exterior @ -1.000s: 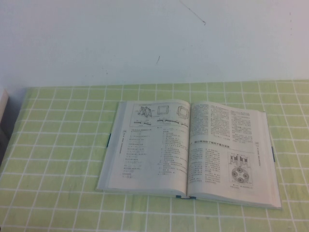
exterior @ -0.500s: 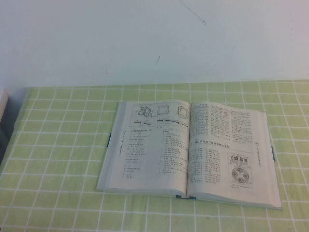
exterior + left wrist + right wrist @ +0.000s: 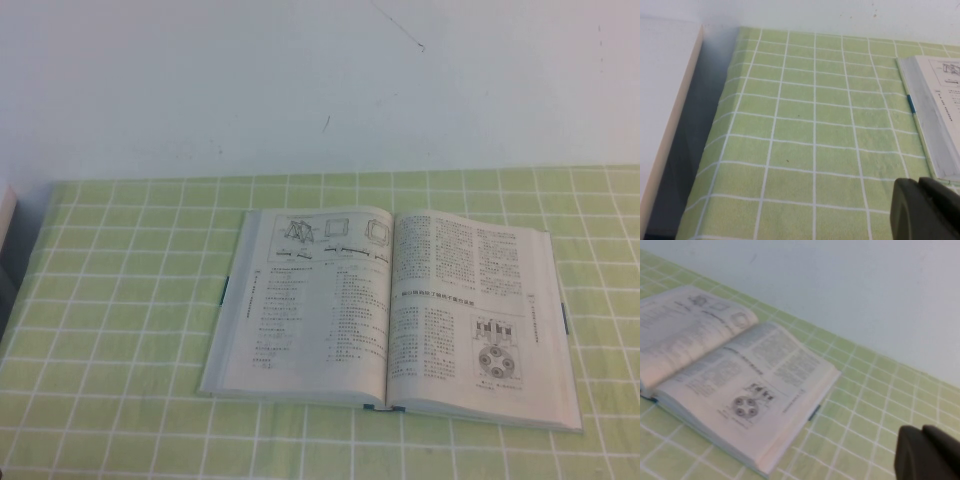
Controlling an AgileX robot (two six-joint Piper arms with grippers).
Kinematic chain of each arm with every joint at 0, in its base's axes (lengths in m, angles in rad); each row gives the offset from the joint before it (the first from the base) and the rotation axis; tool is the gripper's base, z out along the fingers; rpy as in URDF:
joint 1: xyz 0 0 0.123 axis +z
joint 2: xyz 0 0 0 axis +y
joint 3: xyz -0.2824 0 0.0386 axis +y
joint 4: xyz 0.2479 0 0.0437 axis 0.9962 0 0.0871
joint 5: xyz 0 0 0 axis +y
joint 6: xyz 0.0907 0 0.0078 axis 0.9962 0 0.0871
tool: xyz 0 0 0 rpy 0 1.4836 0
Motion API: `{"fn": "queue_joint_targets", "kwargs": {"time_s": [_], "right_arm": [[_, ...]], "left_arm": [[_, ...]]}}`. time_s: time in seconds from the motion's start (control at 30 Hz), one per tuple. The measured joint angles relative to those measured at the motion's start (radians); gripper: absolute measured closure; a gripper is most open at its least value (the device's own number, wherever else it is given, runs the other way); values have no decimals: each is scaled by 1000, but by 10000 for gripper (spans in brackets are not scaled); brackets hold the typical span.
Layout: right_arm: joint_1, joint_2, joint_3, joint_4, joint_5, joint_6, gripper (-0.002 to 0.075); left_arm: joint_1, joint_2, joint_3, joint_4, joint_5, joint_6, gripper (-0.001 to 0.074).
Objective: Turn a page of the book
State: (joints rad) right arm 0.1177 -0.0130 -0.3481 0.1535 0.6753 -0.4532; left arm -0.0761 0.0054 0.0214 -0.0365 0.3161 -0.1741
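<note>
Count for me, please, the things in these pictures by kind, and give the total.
Book, lying open on the table: 1
Green checked tablecloth: 1
Claws: 2, the left claw off the book's left edge, the right claw off the book's right side, shut; both away from the pages
Total: 4

Greyish-white book (image 3: 390, 310) (teal edge), green white-gridded tablecloth (image 3: 120, 300)

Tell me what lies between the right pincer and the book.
In the right wrist view, only bare green checked tablecloth lies between the shut right pincer and the book. The left pincer is parked beyond the book's other side.
</note>
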Motion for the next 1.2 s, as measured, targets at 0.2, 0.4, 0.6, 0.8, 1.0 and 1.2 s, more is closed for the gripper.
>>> {"fn": "queue_joint_targets", "kwargs": {"time_s": [0.2,0.4,0.6,0.8,1.0,1.2], "right_arm": [[-91,0,143,-137,-168,163,729],[-103,0,276,-212,-236,269,729],[-113,0,357,-217,-269,336,729],[-146,0,366,-220,-310,349,729],[-147,0,368,-220,-313,346,729],[-147,0,368,-220,-313,343,729]], "left_arm": [[0,0,-2,0,2,0,738],[0,0,-2,0,2,0,738],[0,0,-2,0,2,0,738],[0,0,-2,1,2,0,738],[0,0,-2,1,4,-2,738],[0,0,-2,1,4,-2,738]]}}
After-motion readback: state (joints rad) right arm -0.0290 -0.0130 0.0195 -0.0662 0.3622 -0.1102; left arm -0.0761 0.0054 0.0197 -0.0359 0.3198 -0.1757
